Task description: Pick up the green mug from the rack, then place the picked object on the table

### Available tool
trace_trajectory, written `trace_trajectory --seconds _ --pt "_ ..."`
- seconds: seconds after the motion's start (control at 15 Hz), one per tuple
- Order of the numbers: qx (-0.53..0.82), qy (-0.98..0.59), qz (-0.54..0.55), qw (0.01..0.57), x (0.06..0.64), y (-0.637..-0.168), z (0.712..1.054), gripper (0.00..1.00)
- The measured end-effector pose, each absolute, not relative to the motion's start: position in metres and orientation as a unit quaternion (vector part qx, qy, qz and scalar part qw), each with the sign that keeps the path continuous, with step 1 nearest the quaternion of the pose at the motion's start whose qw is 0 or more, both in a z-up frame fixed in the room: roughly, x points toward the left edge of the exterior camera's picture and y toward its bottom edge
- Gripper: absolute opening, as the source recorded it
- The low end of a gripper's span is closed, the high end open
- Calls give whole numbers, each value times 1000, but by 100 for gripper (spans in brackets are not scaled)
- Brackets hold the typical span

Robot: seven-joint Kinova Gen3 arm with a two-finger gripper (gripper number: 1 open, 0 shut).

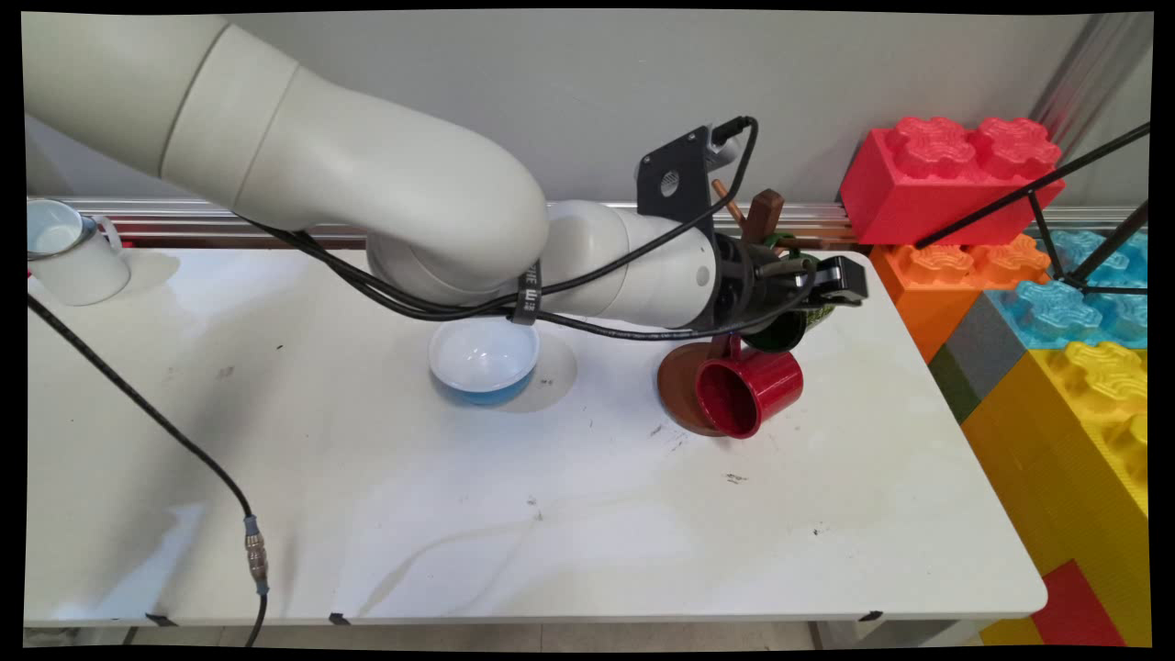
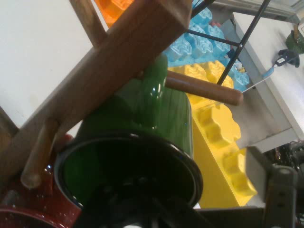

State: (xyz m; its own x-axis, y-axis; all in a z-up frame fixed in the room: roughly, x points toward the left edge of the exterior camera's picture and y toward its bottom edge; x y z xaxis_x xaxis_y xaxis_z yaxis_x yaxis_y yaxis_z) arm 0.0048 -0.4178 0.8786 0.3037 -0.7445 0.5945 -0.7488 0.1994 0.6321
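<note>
Near the table's [image 1: 551, 514] far right edge, end effector [image 1: 831, 285] at green mug [image 2: 142, 142] (finger state unclear) on wooden rack [image 2: 118, 61].

White mug [image 1: 69, 252], blue bowl [image 1: 484, 360], toy bricks [image 1: 950, 179].

White table [image 1: 459, 514], scuffed, with small dark specks across its surface. On it: a bowl [image 1: 484, 360], white inside and blue outside, set toward the back and partly under the arm. All places are given from the bowl. Far left of it, at the table's back left corner, a white mug [image 1: 72, 252], upright. To its right, a round brown base [image 1: 679, 386] resting flat on the table. A black cable [image 1: 156, 422] crosses the table's left part, front-left of the bowl.
</note>
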Motion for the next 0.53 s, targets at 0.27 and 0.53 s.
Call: trace_trajectory --seconds 0.27,0.53 --pt "633 -589 7 502 6 -420 877 0" --pt "634 -589 11 501 7 -421 875 0"
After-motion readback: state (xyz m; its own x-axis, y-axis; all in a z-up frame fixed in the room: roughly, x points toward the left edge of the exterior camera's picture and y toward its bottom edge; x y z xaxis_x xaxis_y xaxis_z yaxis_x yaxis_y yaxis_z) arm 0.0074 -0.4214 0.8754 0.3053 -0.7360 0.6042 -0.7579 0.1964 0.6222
